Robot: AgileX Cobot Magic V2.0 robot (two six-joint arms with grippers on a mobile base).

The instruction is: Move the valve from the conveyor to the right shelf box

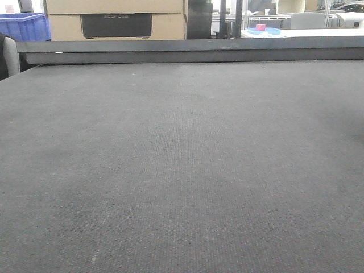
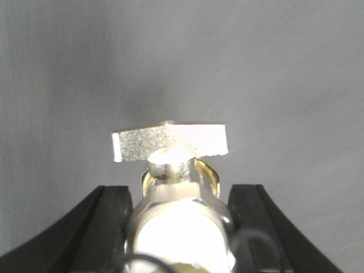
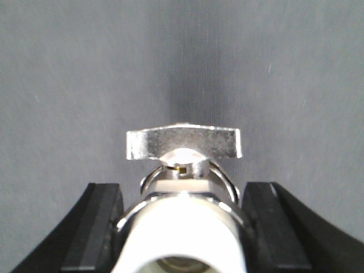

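- My left tool (image 2: 179, 190) is narrow, its black fingers (image 2: 108, 222) close against both sides of a valve (image 2: 170, 145); I judge it gripped, handle pointing away from the wrist.
- My right tool (image 3: 183, 187) looks the same, closed round a second valve (image 3: 183, 142) sitting between its fingers (image 3: 96, 227).
- Past each tool tip there is only the grey conveyor (image 1: 182, 170); I cannot tell whether either valve has cleared it.
- From the front camera the belt is bare up to its far rail (image 1: 182, 54), and neither arm shows.
- So the pick looks done. The carry and drop are left, and no shelf box is in view.
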